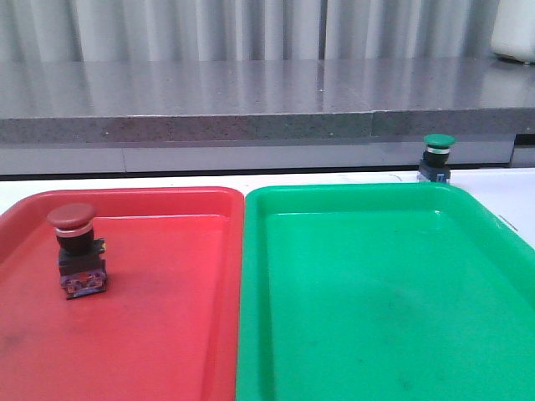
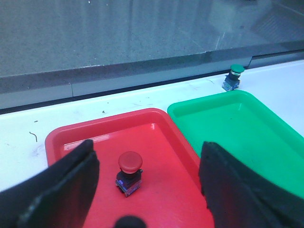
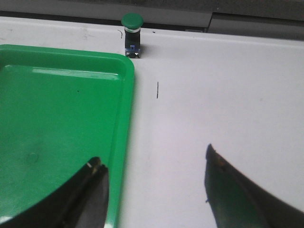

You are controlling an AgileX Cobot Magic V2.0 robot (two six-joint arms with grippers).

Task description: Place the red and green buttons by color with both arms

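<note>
Both jaws spread, empty. Left gripper (image 2: pixel 149 183) high and well short of red button (image 2: pixel 129 172), upright in red tray (image 2: pixel 61 140). Right gripper (image 3: pixel 154 187) well short of green button (image 3: pixel 131 34), on worktop (image 3: pixel 213 95) just beyond green tray (image 3: pixel 71 54) corner. Likely light, rigid, top-heavy; domed caps slippery, grip black body under collar.

Front cam sits low and close, facing forward over red tray (image 1: pixel 167 334) and green tray (image 1: pixel 376 317) toward the grey ledge (image 1: pixel 251 100) at the back. Left wrist cam is higher, looking down and forward past its open left gripper (image 2: pixel 149 185) at both trays. Right wrist cam looks down over the green tray's right edge and bare table (image 3: pixel 213 95), between the spread fingers of the right gripper (image 3: pixel 154 190). All three views share the green tray and green button (image 1: pixel 437 156)
</note>
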